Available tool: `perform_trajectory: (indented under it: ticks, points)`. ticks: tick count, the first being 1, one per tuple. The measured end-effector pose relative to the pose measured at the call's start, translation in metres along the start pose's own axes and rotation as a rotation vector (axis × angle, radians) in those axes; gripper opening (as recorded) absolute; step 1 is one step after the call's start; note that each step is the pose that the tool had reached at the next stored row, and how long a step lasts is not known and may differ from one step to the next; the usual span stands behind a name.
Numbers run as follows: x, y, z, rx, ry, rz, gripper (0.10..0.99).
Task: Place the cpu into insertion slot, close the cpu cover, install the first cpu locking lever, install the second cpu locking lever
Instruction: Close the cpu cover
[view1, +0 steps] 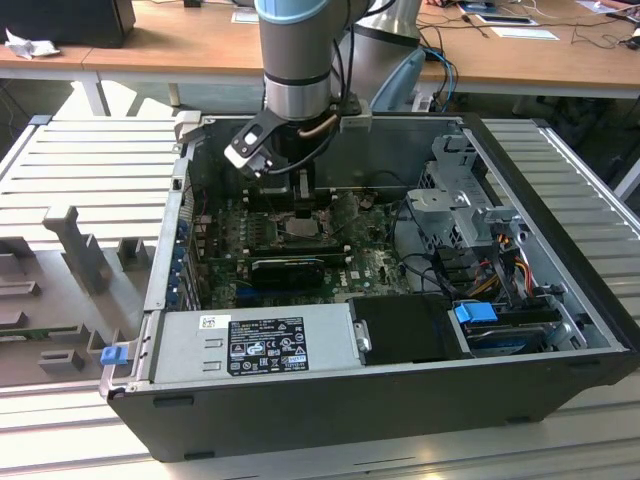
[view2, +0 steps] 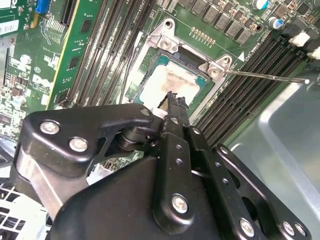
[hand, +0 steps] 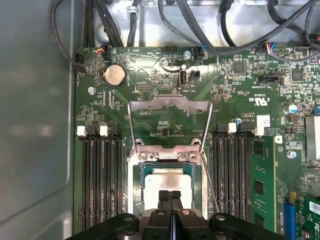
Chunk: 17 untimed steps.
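Just above the cpu (hand: 169, 179), the gripper (hand: 170, 194) hangs, fingertips (hand: 164, 196) pressed together; the cpu lies in the insertion slot (hand: 145, 180) (memory slots (hand: 102, 185) close on both sides), the cpu cover (hand: 170, 102) swung open.

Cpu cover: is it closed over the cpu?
No. In the first wrist view the cover is swung open, leaving the cpu uncovered.

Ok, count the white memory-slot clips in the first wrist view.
4 white clips: two on one side of the cpu cover, two on the other. More may hide at the slots' far ends.
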<state>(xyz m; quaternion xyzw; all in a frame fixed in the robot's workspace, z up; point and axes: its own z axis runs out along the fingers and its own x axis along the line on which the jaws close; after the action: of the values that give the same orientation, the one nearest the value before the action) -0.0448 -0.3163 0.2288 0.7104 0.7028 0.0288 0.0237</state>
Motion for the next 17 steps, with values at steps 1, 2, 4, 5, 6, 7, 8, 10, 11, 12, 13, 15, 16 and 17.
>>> perform_trajectory:
  ticks: [1,2,4,5,6,7,8,10,11,12,13,15,16,17]
  points:
    - [0.0,0.0,-0.0002,0.0,0.0002,0.0,0.106]
    - [-0.0001,0.0001,-0.0004,0.0,0.0,0.0,0.106]
    - [-0.0009,0.0074,0.0001,0.0,0.0,0.0,0.106]
    - [-0.001,0.0092,0.0003,0.001,0.0,0.001,0.106]
    - [-0.0013,0.0125,0.0005,0.002,-0.0001,0.0,0.106]
    - [-0.0014,0.0142,0.0005,0.007,0.0018,0.001,0.106]
    - [-0.0017,0.0145,0.0006,0.011,0.011,0.002,0.106]
    - [-0.0016,0.0147,0.0005,0.014,0.0176,0.002,0.106]
    - [-0.0017,0.015,-0.0026,0.015,0.0176,0.002,0.106]
    - [-0.0016,0.0152,-0.0057,0.015,0.0176,0.002,0.106]
    - [-0.0016,0.0153,-0.0077,0.015,0.0175,0.002,0.106]
    - [-0.0016,0.0154,-0.0083,0.014,0.0178,0.002,0.106]
    - [-0.0016,0.0158,-0.0083,0.015,0.0179,0.002,0.106]
    - [-0.0016,0.0166,-0.0083,0.015,0.0177,0.002,0.106]
